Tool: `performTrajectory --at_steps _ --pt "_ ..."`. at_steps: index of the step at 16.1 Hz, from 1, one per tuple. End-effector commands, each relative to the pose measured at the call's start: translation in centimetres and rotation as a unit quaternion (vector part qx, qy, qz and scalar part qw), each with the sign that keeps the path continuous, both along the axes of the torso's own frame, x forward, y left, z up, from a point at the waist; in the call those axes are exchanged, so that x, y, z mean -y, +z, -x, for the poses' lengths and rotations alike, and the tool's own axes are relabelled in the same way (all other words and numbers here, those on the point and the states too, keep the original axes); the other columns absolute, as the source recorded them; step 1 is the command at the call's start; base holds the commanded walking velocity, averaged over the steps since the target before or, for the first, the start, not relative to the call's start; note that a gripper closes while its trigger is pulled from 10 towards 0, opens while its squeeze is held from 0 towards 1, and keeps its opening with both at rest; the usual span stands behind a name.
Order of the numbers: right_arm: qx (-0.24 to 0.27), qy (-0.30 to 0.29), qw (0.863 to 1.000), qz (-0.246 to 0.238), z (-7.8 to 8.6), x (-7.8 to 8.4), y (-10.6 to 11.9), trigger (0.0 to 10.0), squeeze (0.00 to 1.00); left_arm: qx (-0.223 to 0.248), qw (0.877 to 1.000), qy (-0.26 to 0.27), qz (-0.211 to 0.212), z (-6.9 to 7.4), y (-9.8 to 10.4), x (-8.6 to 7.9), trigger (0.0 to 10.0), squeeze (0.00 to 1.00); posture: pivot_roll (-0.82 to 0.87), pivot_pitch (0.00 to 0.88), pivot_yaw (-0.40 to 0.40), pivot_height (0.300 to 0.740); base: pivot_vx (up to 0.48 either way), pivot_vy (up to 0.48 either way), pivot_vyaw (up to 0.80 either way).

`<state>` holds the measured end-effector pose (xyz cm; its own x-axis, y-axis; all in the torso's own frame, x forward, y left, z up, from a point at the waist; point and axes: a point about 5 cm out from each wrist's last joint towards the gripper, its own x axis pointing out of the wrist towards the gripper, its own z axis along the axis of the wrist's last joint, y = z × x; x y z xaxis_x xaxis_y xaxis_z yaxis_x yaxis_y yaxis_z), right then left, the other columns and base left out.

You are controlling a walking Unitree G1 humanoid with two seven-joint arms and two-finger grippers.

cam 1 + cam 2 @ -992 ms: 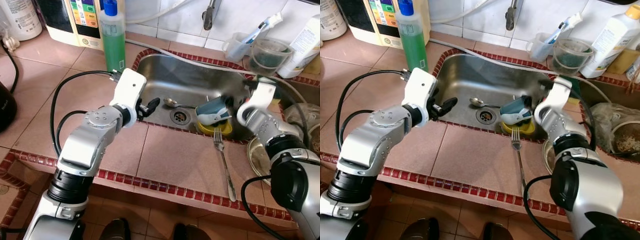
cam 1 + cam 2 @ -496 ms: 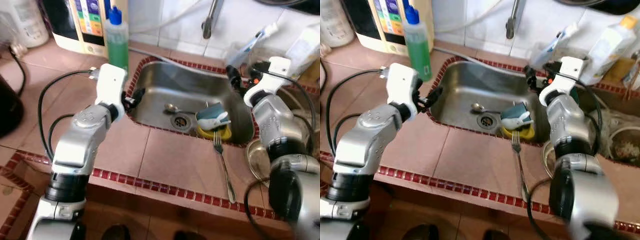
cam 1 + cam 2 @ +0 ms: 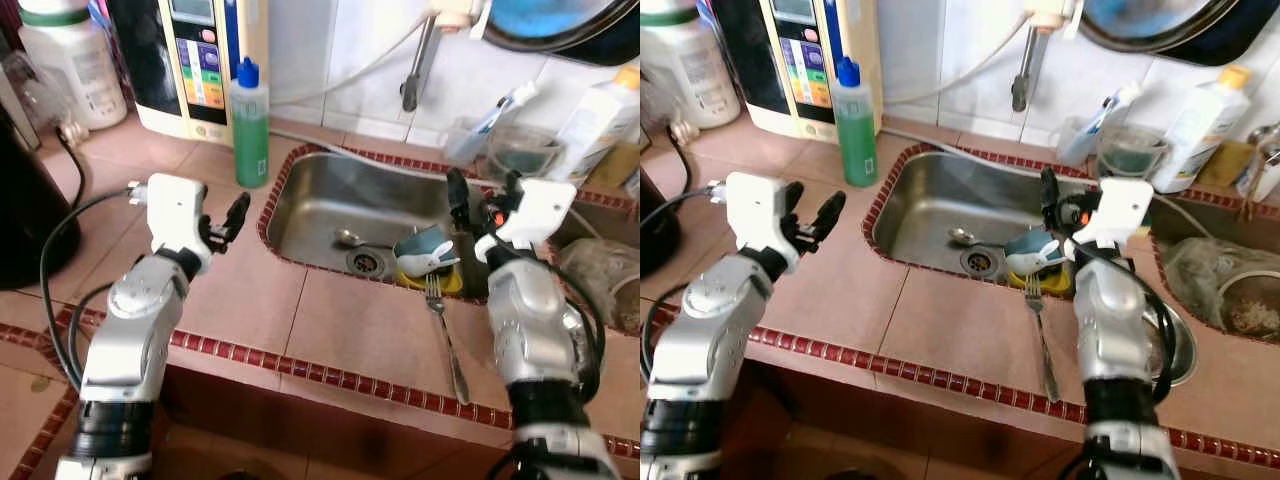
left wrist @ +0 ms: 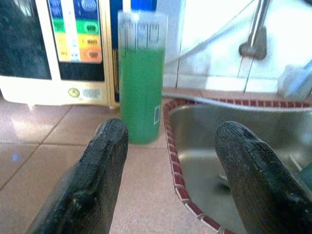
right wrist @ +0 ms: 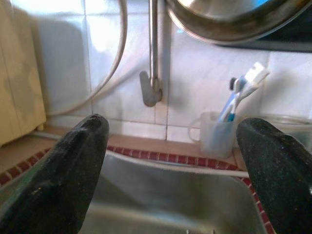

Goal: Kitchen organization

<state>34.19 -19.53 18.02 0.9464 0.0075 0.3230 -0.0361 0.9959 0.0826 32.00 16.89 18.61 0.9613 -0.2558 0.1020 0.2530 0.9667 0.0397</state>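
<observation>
Both hands gape empty: left hand (image 4: pixel 168 180) facing the green bottle (image 4: pixel 141 78); right hand (image 5: pixel 170 170) above the sink (image 3: pixel 370 205).

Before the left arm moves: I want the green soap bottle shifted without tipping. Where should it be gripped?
Grip the green soap bottle around its straight cylindrical body, below the blue cap, coming in level from the counter side. It stands upright beside the sink rim, and the left gripper, jaws open, already faces it.

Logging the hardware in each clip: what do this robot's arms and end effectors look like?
Both arms are silver metal with black joint rings. Each wrist carries a white boxy housing, and black cables loop along the arms. The left end effector and right end effector each have two long, matte black, round-tipped fingers.
</observation>
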Motion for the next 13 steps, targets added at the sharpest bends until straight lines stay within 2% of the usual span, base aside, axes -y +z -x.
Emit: performTrajectory --at_steps 1,2,4,6,8,10,13 --pt "0.022 -0.011 1.0 0.005 0.4 0.2 0.7 10.0 0.0 0.015 1.0 0.0 0.01 0.2 0.2 0.2 10.0 0.0 -0.01 0.0 -0.04 0.732 0.0 0.0 0.0" --pt "0.029 -0.009 0.999 0.028 1.4 -0.6 0.4 10.0 0.0 0.032 0.999 -0.003 0.03 0.7 0.0 0.3 10.0 0.0 -0.02 0.0 -0.031 0.732 0.0 0.0 0.0" --pt "0.037 -0.004 0.998 0.052 2.6 -1.6 0.2 10.0 0.0 0.051 0.998 -0.004 0.028 1.1 -0.4 0.7 10.0 0.0 -0.03 0.0 -0.028 0.732 0.0 0.0 0.0" --pt "0.035 -0.009 0.998 0.053 3.5 -2.2 -0.2 10.0 0.0 0.071 0.997 -0.005 0.021 1.5 -0.7 1.2 10.0 0.0 -0.03 0.0 -0.026 0.732 0.0 0.0 0.0" --pt "0.03 -0.008 0.997 0.065 3.9 -2.6 -0.7 10.0 0.0 0.081 0.997 -0.016 -0.002 1.9 -1.2 1.8 10.0 0.0 -0.04 0.0 -0.027 0.732 0.0 0.0 0.0" --pt "0.019 -0.003 0.996 0.082 4.4 -3.0 -1.3 10.0 0.0 0.078 0.997 -0.026 0.009 2.4 -1.7 2.0 10.0 0.0 -0.04 0.0 -0.026 0.732 0.0 0.0 0.0" --pt "0.008 -0.005 0.996 0.087 4.6 -2.9 -1.6 10.0 0.0 0.088 0.995 -0.034 0.033 2.9 -1.5 1.5 10.0 0.0 -0.03 0.0 -0.031 0.732 0.0 -0.1 0.0"
